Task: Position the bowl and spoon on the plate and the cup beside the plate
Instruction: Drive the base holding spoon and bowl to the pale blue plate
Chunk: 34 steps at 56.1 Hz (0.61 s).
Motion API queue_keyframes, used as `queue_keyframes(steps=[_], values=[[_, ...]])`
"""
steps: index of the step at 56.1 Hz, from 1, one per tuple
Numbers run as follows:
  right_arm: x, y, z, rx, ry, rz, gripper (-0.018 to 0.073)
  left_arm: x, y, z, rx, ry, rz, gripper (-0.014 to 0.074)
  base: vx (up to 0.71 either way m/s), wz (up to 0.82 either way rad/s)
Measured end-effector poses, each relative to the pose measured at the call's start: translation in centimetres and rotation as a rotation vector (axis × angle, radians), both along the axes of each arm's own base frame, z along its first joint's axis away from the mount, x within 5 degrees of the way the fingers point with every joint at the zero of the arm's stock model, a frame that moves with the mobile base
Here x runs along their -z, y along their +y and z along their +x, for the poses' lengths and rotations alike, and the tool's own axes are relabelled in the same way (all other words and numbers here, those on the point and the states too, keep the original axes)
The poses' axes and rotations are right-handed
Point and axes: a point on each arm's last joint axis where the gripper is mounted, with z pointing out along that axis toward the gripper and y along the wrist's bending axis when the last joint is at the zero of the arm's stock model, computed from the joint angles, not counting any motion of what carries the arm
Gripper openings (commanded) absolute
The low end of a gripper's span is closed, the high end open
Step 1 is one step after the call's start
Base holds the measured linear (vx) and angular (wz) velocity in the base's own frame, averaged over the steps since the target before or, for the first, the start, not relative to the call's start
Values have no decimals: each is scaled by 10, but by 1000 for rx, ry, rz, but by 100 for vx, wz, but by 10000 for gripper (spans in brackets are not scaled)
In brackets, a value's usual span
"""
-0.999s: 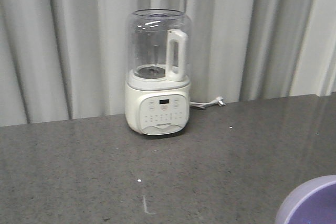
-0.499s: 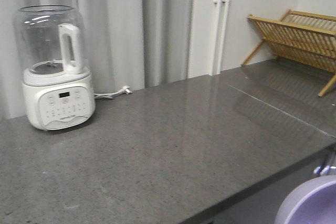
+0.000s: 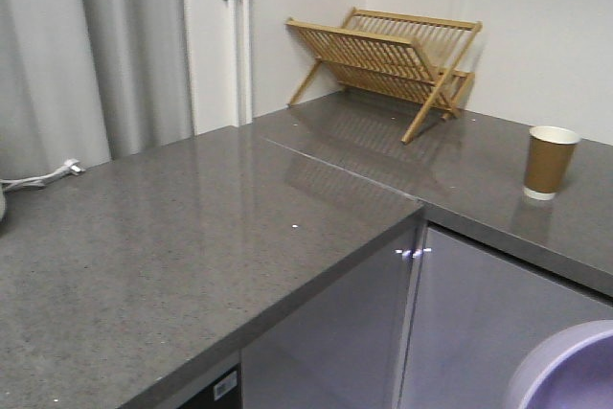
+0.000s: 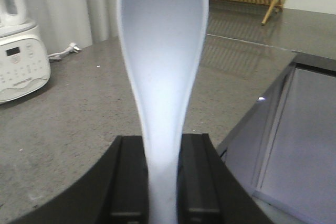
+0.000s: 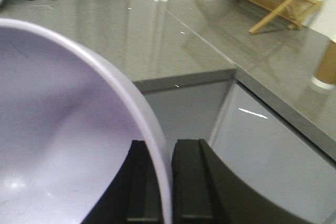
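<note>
The front view is swinging to the right. 1 second ago the white blender with a clear jar was filling the middle of that view. Now only its white power cord is showing at the left edge, while a folding wooden dish rack and the tapered brown paper cup with a white rim are coming into sight. Judging from this, the robot is turning toward the part of the counter where the cup is waiting, carrying 2 of the task's things with it.

The left gripper is clamping the handle of the small pale blue plastic spoon, scoop pointing forward. The right gripper is pinching the rim of the smooth lavender-purple bowl, with 1 finger inside and 1 outside. The plate is not appearing in any view, so nothing is being set down yet.

The speckled grey stone countertop is running in 2 sections that meet at an inner corner, its front edge dropping to glossy grey cabinet doors. The cup is standing upright on the right section, near that front edge and well apart from the rack, so a careless sweep is likely risking a knock. Bare worktop is lying open between rack and cup and across the left section.
</note>
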Motion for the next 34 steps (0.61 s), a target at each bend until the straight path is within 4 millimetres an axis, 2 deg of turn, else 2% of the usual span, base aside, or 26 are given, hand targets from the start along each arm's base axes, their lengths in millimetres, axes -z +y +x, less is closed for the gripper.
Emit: queue_keyframes(steps=[34], values=[[0,0,0,0,0,0,-9,0,0,0,0,0,0,0,-2,-57]])
